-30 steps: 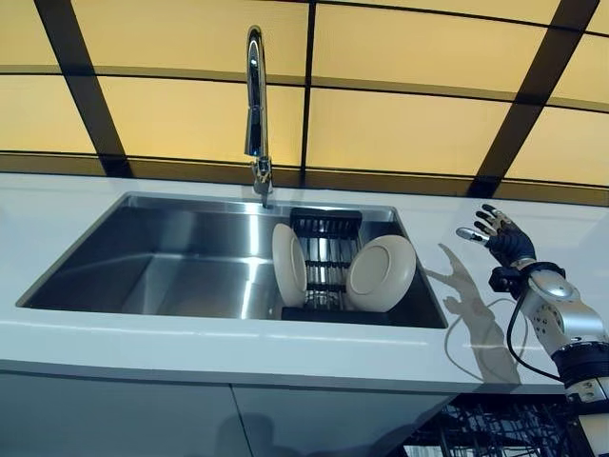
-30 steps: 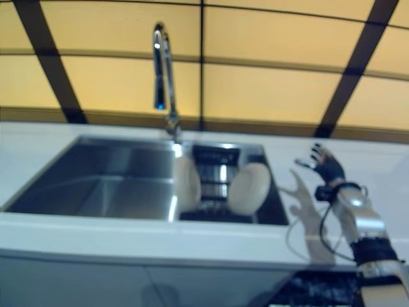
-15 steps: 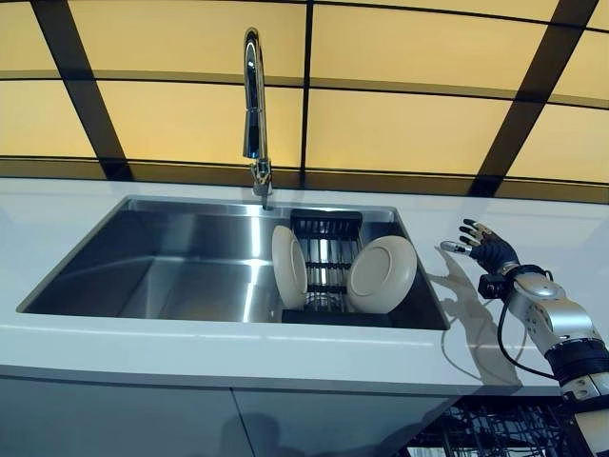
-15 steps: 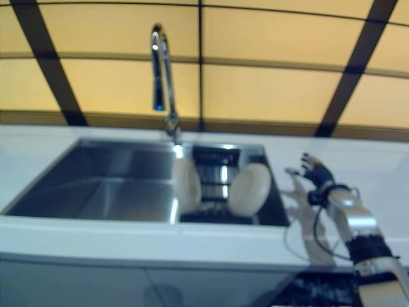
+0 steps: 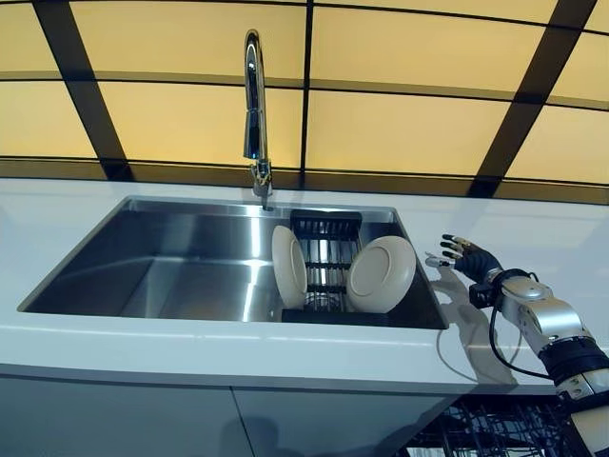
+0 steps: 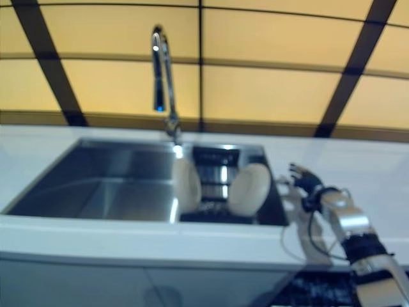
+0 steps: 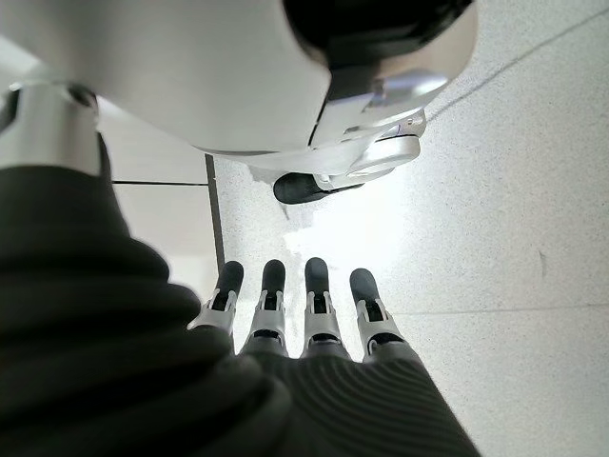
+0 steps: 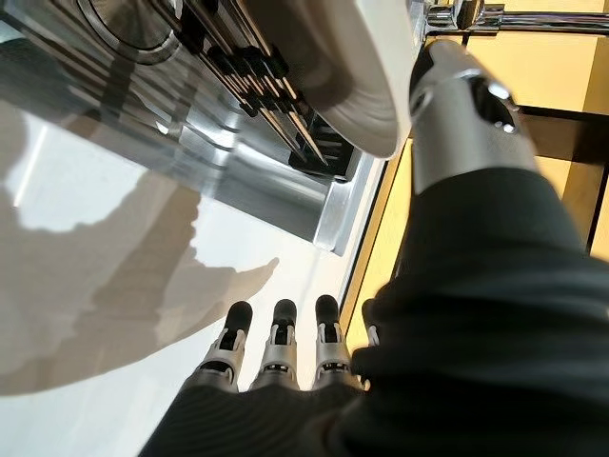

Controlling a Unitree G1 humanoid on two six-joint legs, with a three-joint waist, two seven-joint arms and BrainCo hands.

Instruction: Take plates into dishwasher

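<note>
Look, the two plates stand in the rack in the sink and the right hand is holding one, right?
Not quite. The two plates do stand in the rack in the sink, but the right hand is open and apart from them, over the counter. The left eye view shows it.

The right arm (image 5: pixel 552 328) is silver-grey with rounded metal segments and a dark band low on the forearm. Its right hand (image 5: pixel 468 259) has silver, dark-tipped fingers and a dark ribbed wrist cover; the left hand (image 7: pixel 295 319) looks the same.
</note>
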